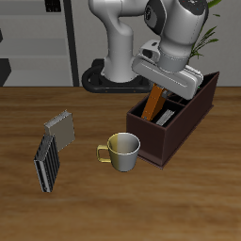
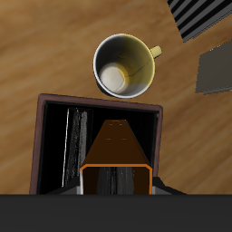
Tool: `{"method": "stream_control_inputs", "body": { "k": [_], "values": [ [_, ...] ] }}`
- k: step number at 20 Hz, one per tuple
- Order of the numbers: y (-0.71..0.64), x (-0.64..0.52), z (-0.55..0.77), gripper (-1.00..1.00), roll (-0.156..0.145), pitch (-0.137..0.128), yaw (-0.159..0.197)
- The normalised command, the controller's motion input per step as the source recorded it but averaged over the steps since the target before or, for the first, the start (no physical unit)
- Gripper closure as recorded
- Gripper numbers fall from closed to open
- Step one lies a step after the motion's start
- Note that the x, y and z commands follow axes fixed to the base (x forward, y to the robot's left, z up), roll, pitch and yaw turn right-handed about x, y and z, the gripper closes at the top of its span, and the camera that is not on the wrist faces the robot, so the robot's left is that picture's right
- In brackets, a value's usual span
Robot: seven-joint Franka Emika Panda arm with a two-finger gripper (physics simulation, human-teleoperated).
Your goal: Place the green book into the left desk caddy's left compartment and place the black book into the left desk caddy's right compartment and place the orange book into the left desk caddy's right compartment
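My gripper [image 1: 162,85] is shut on the orange book [image 1: 153,102], which hangs tilted with its lower end inside the left desk caddy [image 1: 184,127]. It enters the wide right compartment [image 1: 160,120] at the caddy's lower end. In the wrist view the orange book [image 2: 118,149] points down into that compartment between my fingertips [image 2: 116,184]. Beside it in the same section stands the black book [image 2: 71,152], white page edges showing. The left compartment [image 1: 209,89] is mostly covered by my hand. The green book is hidden.
A cream mug [image 1: 120,151] stands just in front of the caddy, seen from above in the wrist view as the mug [image 2: 122,65]. Farther along the table lie a small grey book [image 1: 59,126] and a grey-and-black striped book [image 1: 47,162].
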Motion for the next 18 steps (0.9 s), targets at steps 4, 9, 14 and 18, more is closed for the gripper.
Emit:
{"method": "stream_control_inputs", "body": {
  "k": [4,9,14,18],
  "values": [
    [-0.04,0.04,-0.11,1.00,-0.001,0.024,-0.009],
    [-0.03,0.03,-0.22,1.00,0.004,0.041,0.005],
    [-0.07,0.01,-0.21,1.00,-0.003,0.043,-0.015],
    [0.03,0.04,-0.21,1.00,0.028,0.037,-0.001]
  ]
}}
